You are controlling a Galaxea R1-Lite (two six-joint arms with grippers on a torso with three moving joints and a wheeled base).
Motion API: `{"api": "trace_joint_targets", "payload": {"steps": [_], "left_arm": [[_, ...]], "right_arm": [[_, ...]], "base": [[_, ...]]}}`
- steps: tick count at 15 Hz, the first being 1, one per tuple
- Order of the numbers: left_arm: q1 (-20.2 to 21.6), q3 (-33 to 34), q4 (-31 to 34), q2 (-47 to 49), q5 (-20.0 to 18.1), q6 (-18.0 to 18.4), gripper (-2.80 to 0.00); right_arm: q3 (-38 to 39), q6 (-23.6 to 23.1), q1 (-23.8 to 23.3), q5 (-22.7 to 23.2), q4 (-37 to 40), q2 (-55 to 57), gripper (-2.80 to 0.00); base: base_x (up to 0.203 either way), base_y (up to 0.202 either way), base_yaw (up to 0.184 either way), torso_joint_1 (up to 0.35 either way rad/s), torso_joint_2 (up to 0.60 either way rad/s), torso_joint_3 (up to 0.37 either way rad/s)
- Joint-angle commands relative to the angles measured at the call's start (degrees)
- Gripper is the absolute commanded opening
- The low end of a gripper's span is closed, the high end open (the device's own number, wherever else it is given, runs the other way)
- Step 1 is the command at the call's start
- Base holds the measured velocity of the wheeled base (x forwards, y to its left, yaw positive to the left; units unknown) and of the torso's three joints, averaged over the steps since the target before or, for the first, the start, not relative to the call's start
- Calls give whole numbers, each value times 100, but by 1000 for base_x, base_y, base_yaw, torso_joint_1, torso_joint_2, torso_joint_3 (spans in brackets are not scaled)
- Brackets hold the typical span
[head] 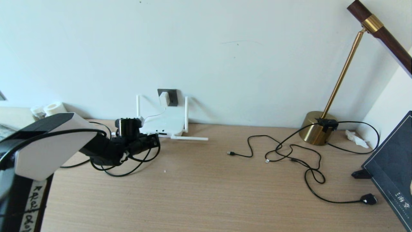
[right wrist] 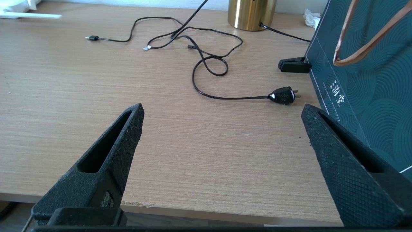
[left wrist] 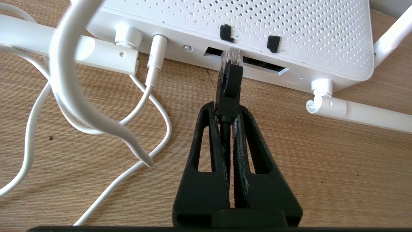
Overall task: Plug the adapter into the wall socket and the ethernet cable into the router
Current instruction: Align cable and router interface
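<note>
The left pincer (left wrist: 228, 111) is clamping tight on the ethernet cable (left wrist: 229, 83) just behind its plug, with the clear tip nosing right up against the dark slot on the front edge of the router (left wrist: 289, 29), which is sitting at the table's (head: 206, 193) back edge against the wall. The plug is looking slightly tilted off the port's line, so a straight push could be jamming the tip on the port's rim, or shoving the light router backwards instead of seating. The grip is narrow too, so the plug could be twisting between the fingers. The adapter (head: 164, 98) is already sitting in the wall socket (head: 172, 96) above the router. The right pincer (right wrist: 222, 119) is hanging wide open and empty over the table's near edge. How far the tip is in is hard to judge, and the head view is hiding the port behind the left arm.
</note>
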Motion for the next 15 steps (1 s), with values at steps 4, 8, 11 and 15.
{"api": "trace_joint_targets", "payload": {"steps": [4, 8, 11, 15], "left_arm": [[-1, 5, -10, -9, -3, -9, -280], [-1, 15, -10, -19, -3, -9, -280], [-1, 37, -10, -27, -3, -9, -280], [-1, 92, -19, -18, -3, -9, -280]], "right_arm": [[0, 2, 2, 4, 2, -2, 0], [0, 2, 2, 4, 2, -2, 0], [0, 2, 2, 3, 2, -2, 0], [0, 2, 2, -5, 2, -1, 0]], "base": [[0, 0, 0, 0, 0, 0], [0, 0, 0, 0, 0, 0], [0, 0, 0, 0, 0, 0], [0, 0, 0, 0, 0, 0]]}}
